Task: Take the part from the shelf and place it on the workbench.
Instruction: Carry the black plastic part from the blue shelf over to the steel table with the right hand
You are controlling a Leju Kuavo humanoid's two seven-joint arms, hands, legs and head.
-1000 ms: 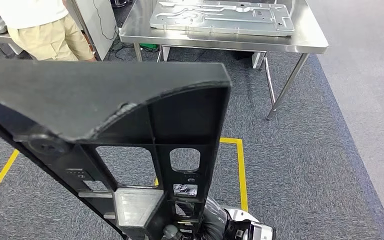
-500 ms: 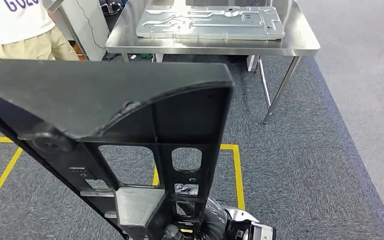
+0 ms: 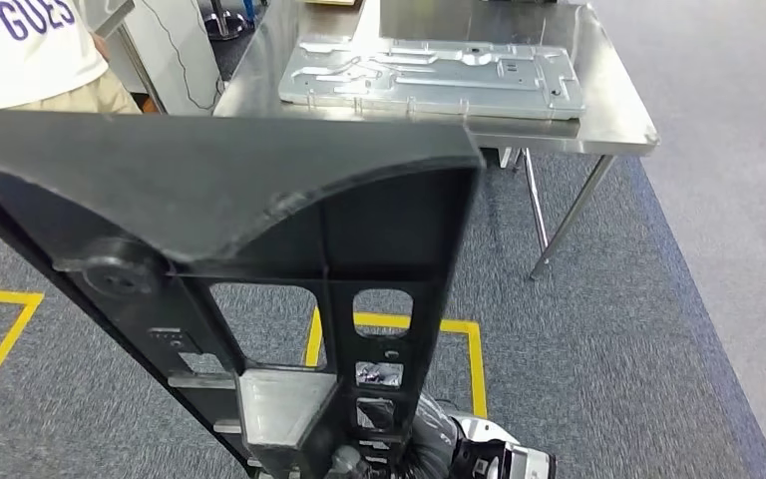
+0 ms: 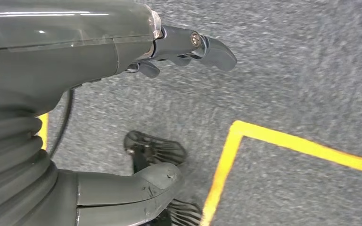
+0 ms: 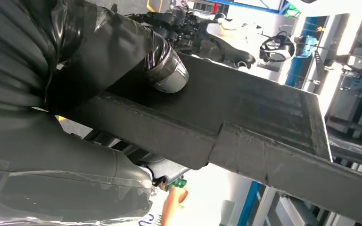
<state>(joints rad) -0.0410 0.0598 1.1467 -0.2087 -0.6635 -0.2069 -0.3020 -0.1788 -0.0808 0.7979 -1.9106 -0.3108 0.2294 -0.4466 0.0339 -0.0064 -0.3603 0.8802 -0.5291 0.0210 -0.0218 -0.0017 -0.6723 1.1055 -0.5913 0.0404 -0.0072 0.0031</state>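
The part [image 3: 259,230], a long black ribbed frame with cut-out windows, stands close in front of the robot, its broad flat end high and near the head camera and its narrow end down by the right arm at the near edge of the scene. The right hand [image 5: 99,94] holds it: in the right wrist view the thumb lies on its flat top face and the fingers wrap beneath the rail. It looks stiff and probably moulded plastic, so likely moderate in weight but long and top-heavy, apt to swing or twist in a one-handed hold; the ribs and window edges near the lower end seem the firmest places to take it, the smooth face the most slippery. The left hand [image 4: 184,47] hangs over the grey carpet with fingers apart and nothing in it. Far ahead stands the steel bench [image 3: 608,125], already carrying a large grey metal plate [image 3: 429,75] that covers most of its near half, leaving bare strips along the near and right edges. Yellow floor tape [image 3: 399,324] lies between, and a person [image 3: 30,50] stands far left beside the bench, so the right side seems the freer approach
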